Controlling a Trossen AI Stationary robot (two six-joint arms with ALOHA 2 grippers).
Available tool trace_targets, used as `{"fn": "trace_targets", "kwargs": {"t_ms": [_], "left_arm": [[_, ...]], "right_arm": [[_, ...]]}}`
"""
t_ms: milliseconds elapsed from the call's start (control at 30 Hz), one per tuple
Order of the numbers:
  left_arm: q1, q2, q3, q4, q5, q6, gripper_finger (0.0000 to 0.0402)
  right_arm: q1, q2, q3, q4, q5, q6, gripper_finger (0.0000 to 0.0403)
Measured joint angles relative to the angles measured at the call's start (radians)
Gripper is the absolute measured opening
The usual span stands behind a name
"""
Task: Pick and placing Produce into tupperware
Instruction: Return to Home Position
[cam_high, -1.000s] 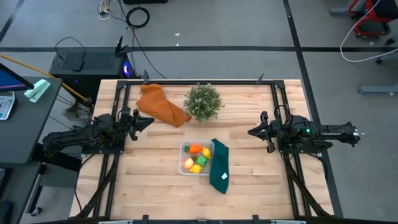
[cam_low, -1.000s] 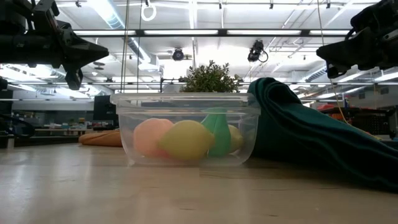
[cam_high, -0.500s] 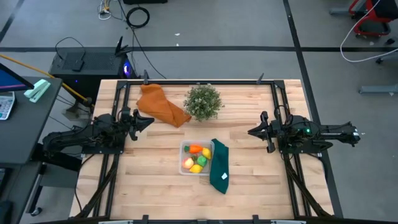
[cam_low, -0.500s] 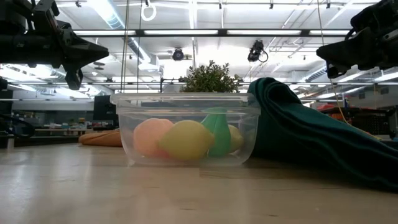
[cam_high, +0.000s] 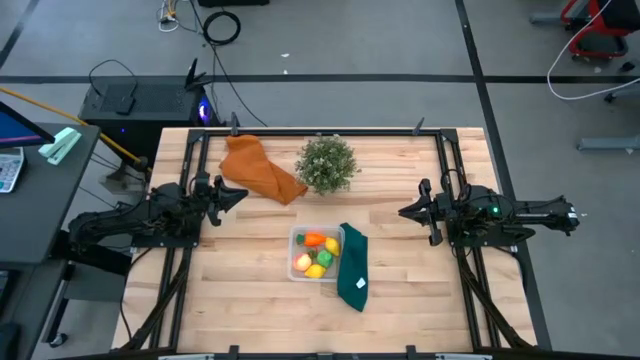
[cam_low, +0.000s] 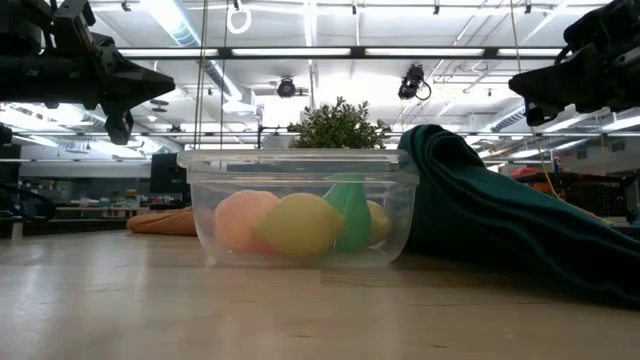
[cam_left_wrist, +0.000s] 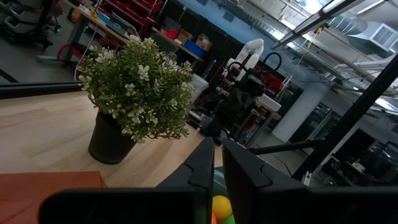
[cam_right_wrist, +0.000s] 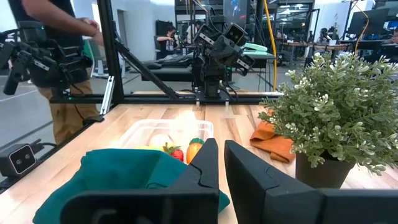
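The clear tupperware sits on the table near the middle; in the low view the tupperware shows a pink peach, a yellow lemon, a green piece and a second lemon inside. From above, an orange carrot and a red piece lie in it too. My left gripper hovers shut over the table's left side, my right gripper shut over the right side. Both stand apart from the container and hold nothing.
A dark green cloth lies against the container's right side. A potted plant and an orange cloth stand toward the far edge. A person stands beyond the table in the right wrist view.
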Motion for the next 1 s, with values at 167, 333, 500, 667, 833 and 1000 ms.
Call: {"fn": "trace_targets", "kwargs": {"t_ms": [167,333,500,667,833,1000], "left_arm": [[0.000,0.000,0.000,0.000,0.000,0.000,0.0037],[0.000,0.000,0.000,0.000,0.000,0.000,0.0029],[0.000,0.000,0.000,0.000,0.000,0.000,0.0031],[0.000,0.000,0.000,0.000,0.000,0.000,0.0040],[0.000,0.000,0.000,0.000,0.000,0.000,0.0036],[0.000,0.000,0.000,0.000,0.000,0.000,0.0028]], "right_arm": [[0.000,0.000,0.000,0.000,0.000,0.000,0.0000],[0.000,0.000,0.000,0.000,0.000,0.000,0.0000],[0.000,0.000,0.000,0.000,0.000,0.000,0.0000],[0.000,0.000,0.000,0.000,0.000,0.000,0.0000],[0.000,0.000,0.000,0.000,0.000,0.000,0.0000],[0.000,0.000,0.000,0.000,0.000,0.000,0.0000]]}}
